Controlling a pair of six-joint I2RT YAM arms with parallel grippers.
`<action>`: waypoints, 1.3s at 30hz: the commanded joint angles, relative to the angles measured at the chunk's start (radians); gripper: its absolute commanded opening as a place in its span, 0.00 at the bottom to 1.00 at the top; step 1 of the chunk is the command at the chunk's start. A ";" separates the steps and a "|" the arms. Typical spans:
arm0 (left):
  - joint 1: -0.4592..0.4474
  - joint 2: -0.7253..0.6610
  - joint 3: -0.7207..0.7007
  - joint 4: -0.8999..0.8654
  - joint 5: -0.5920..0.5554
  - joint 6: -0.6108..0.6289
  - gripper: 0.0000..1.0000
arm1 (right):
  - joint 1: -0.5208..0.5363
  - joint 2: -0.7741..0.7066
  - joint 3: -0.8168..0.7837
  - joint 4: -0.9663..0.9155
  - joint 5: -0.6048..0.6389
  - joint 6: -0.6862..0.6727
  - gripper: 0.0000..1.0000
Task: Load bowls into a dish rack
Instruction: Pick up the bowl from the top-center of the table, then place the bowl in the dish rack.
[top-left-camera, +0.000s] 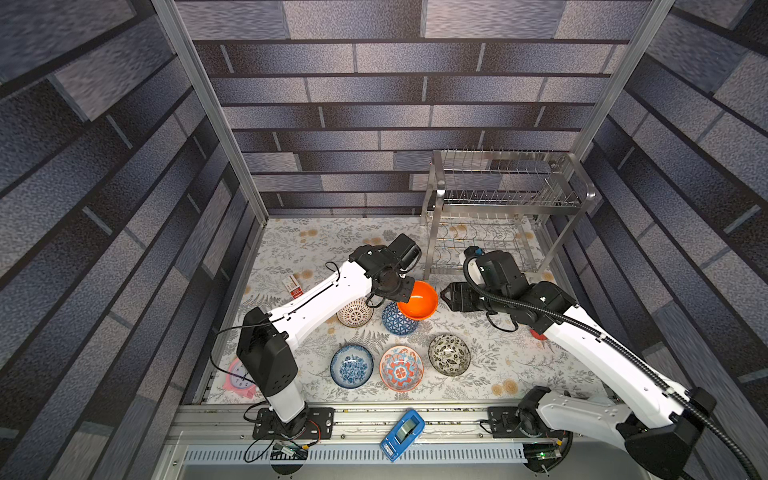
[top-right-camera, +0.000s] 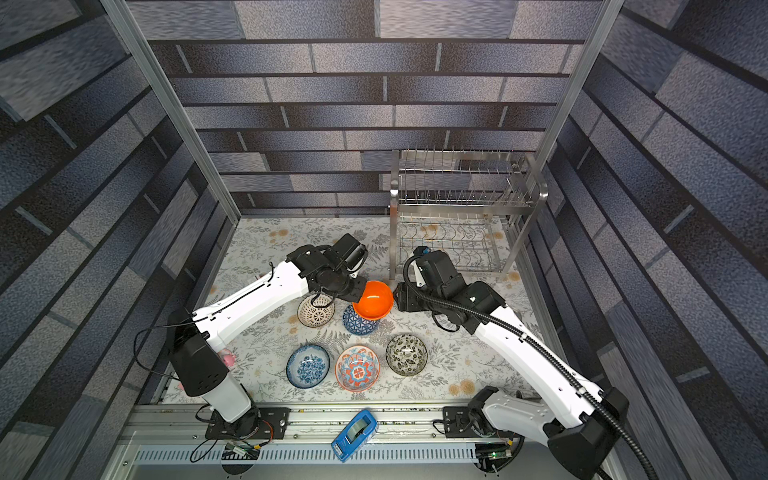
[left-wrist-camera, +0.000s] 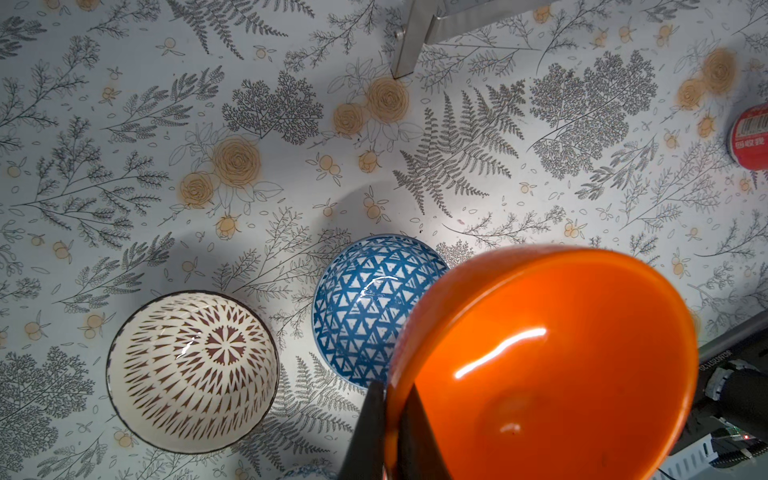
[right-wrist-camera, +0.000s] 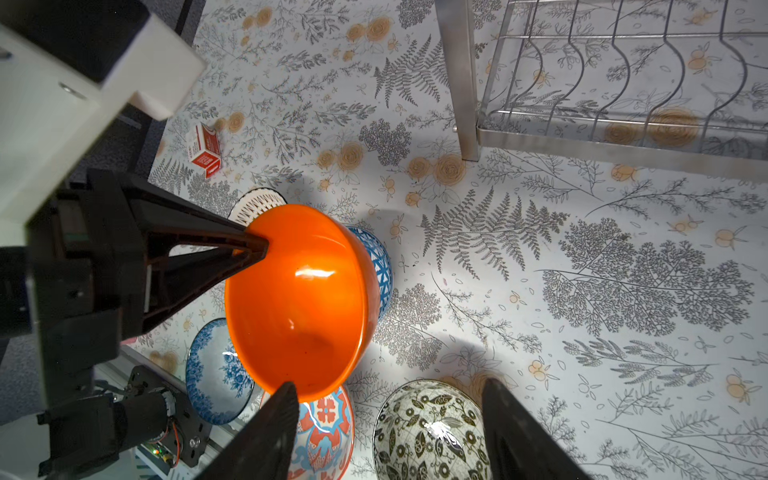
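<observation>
Left arm stretches low over the mat with its elbow bent. The left gripper (top-left-camera: 404, 296) is pinched shut on the rim of the orange bowl (top-left-camera: 419, 300), one finger inside and one outside. The bowl hangs tilted in the air, just over the blue triangle bowl (top-left-camera: 399, 320). My guess is glazed ceramic: stiff, slick, chippable, not heavy, so the thin rim is the only real grab spot. The right gripper (top-left-camera: 445, 296) faces it from just beside, jaws apart, holding nothing. The dish rack (top-left-camera: 498, 199) sits behind, no bowls in it.
</observation>
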 joint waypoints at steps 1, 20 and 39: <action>-0.022 0.017 0.043 -0.013 -0.032 -0.040 0.00 | 0.008 -0.025 -0.032 -0.048 -0.023 0.031 0.67; -0.090 0.066 0.083 -0.016 -0.089 -0.109 0.00 | 0.016 0.068 -0.066 -0.016 -0.016 0.077 0.44; -0.132 0.075 0.081 0.018 -0.104 -0.144 0.00 | 0.016 0.150 -0.041 0.022 0.079 0.128 0.23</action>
